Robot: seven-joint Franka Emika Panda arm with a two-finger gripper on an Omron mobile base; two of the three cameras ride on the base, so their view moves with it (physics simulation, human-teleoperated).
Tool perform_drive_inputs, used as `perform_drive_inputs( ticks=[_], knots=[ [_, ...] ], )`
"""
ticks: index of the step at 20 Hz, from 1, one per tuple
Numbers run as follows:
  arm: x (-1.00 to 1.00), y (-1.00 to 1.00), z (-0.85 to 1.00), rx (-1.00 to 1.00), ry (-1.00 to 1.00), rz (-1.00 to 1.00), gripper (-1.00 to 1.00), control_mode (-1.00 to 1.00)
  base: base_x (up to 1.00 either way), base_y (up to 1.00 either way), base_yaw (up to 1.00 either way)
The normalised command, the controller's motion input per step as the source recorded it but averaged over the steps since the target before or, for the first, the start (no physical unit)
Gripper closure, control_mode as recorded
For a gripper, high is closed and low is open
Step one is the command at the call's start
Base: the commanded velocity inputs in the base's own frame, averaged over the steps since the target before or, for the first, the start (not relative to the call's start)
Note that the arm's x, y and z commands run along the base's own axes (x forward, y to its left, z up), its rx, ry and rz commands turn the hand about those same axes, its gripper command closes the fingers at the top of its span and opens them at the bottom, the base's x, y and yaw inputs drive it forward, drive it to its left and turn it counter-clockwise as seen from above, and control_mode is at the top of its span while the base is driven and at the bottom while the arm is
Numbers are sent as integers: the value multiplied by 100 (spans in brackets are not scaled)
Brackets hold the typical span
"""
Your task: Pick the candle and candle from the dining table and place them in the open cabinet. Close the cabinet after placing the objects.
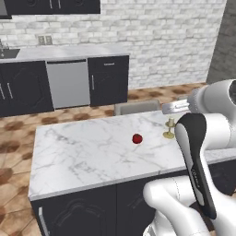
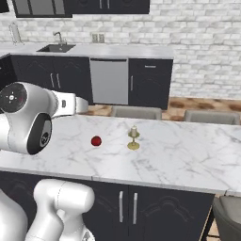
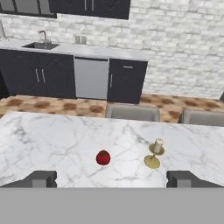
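I'm reading the task as barely begun: nothing is picked, nothing is placed, the closing step is untouched.

Going left to right in the hand view. The left fingertip (image 3: 40, 178) rises at the bottom, the other one sits far off on the right, so the gripper (image 3: 113, 179) is spread wide w/ nothing between the jaws. Ahead of it and a bit left of centre is the red apple (image 3: 103, 157), not my target. Just right of centre and ahead sits the cream candle (image 3: 154, 153) on its brass stick, upright on the dining table (image 3: 52, 140), well apart from the apple and not touched by me. Two chair backs (image 3: 132, 112) stand beyond the far edge.

What's left, by my judgement: grab this candle, find the 2nd one, carry both to the cabinet, shut the doors.

Hard to make out: the squat golden candle, I can't spot it from here. Dark wall cabinets (image 3: 87, 6) are cut off at the top edge, so I can't tell which is the open one. In the left base view my own arm (image 1: 198, 156) crowds the candle's right side.
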Motion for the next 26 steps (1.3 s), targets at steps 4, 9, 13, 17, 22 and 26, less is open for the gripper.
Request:
perform_drive_inputs(
  ticks=[4, 9, 13, 17, 22, 26],
  knots=[
    [0, 0, 0, 0, -1, 0, -100, -100, 0, 0, 0],
    [0, -48, -4, 9, -4, 13, -100, -100, 0, 0, 0],
    [-1, -60, -5, 9, -2, 16, -100, -100, 0, 0, 0],
    [-4, -44, -13, 2, 0, 13, -100, -100, 0, 0, 0],
    [-10, -42, -24, 0, 0, 8, -100, -100, 0, 0, 0],
    [-15, -47, -23, 0, 0, 7, -100, -100, 0, 0, 0]
  ],
)
